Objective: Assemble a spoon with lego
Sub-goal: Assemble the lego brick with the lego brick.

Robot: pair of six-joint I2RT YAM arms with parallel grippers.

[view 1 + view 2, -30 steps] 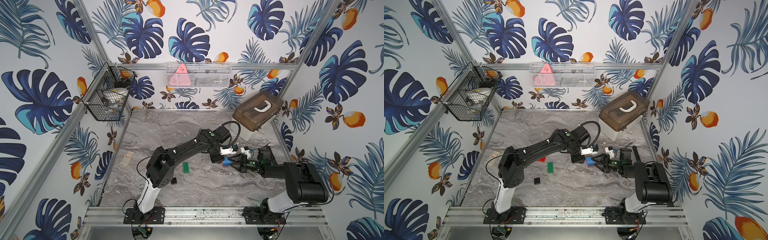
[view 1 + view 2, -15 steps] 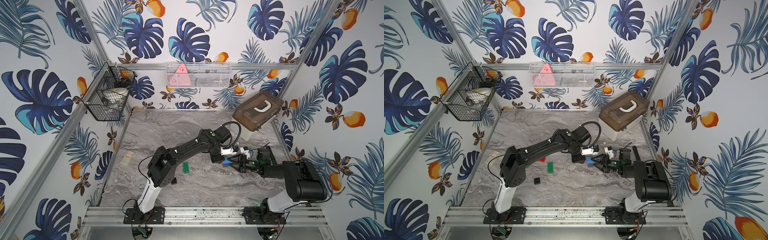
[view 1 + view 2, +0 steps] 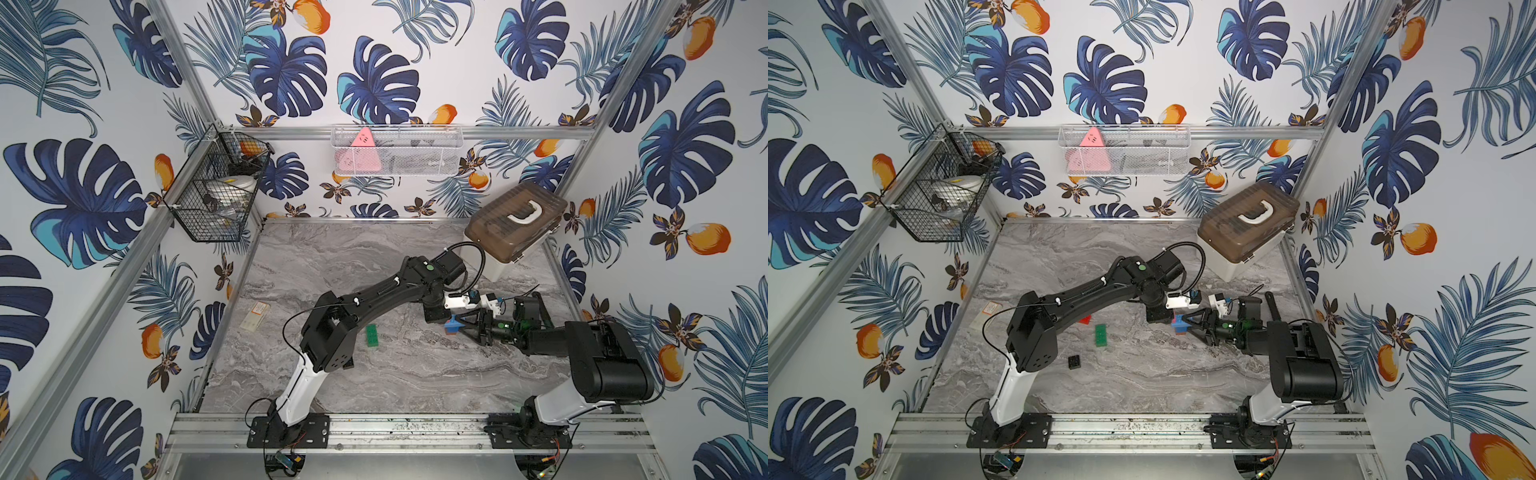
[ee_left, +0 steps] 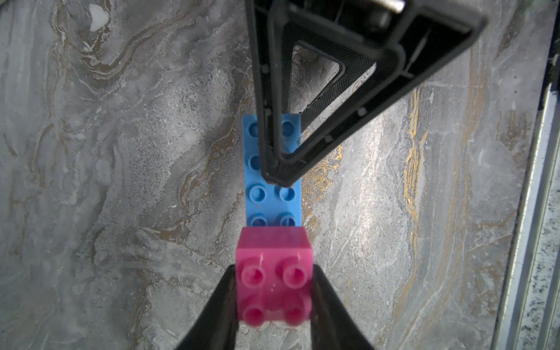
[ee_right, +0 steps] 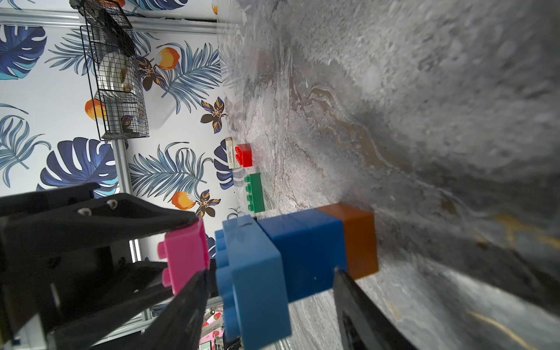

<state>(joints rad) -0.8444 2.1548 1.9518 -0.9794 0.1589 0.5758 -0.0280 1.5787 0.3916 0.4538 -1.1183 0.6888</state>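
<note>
My left gripper [image 4: 274, 291] is shut on a pink square brick [image 4: 272, 257] and holds it just above one end of a light blue long brick [image 4: 272, 197]. That brick tops a stack of blue bricks [image 5: 303, 242] on an orange brick [image 5: 359, 239], which stands on the table [image 3: 415, 374]. In both top views the stack [image 3: 451, 328] [image 3: 1178, 326] sits between the two arms. My right gripper [image 5: 269, 272] [image 3: 459, 326] is open. One finger lies over the light blue studs, the other low beside the stack. A green brick [image 3: 372, 334], a red brick [image 3: 1085, 319] and a black brick [image 3: 1074, 361] lie loose.
A brown-lidded box [image 3: 515, 224] stands at the back right corner. A black wire basket [image 3: 216, 195] hangs on the left wall and a white mesh tray [image 3: 395, 151] on the back wall. A small card [image 3: 255, 316] lies near the table's left edge.
</note>
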